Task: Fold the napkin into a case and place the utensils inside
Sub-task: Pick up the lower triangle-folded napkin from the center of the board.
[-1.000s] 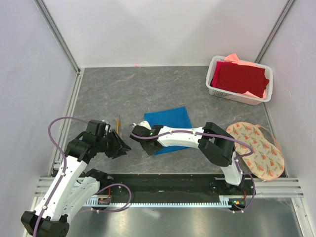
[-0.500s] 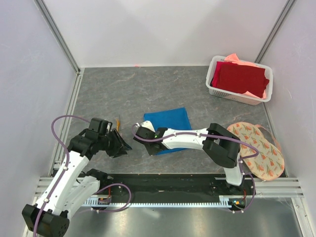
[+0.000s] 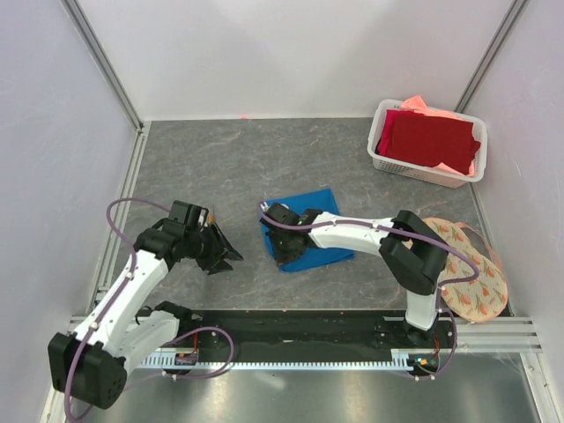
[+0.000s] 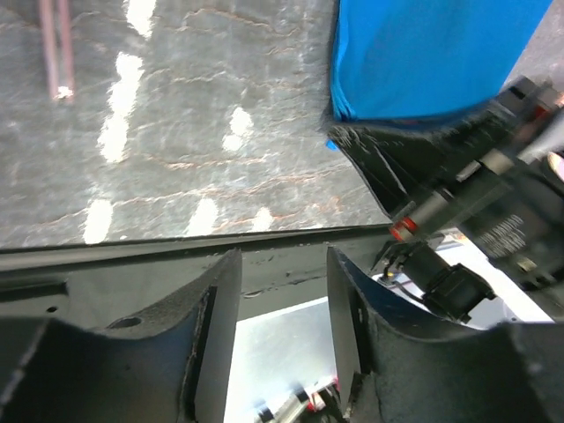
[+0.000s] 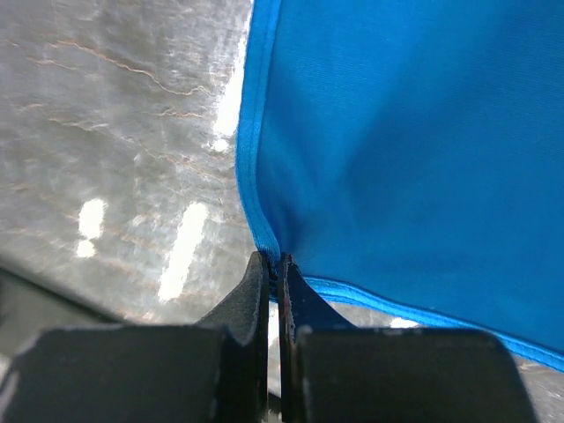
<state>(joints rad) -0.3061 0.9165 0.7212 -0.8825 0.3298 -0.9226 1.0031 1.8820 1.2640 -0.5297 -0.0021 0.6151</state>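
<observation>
The bright blue napkin lies folded on the grey table, also seen in the right wrist view and the left wrist view. My right gripper is shut on the napkin's near left corner hem. My left gripper is open and empty, held low to the left of the napkin. The utensils, thin orange-brown sticks, lie on the table in the left wrist view; in the top view the left arm mostly hides them.
A white basket at the back right holds a dark red cloth over a salmon-pink one. A round floral mat lies at the right front, beside the right arm. Walls close in the left, back and right.
My right gripper has closed on the napkin's corner, and the napkin lies about where it was. My left gripper has moved slightly right toward the napkin.
</observation>
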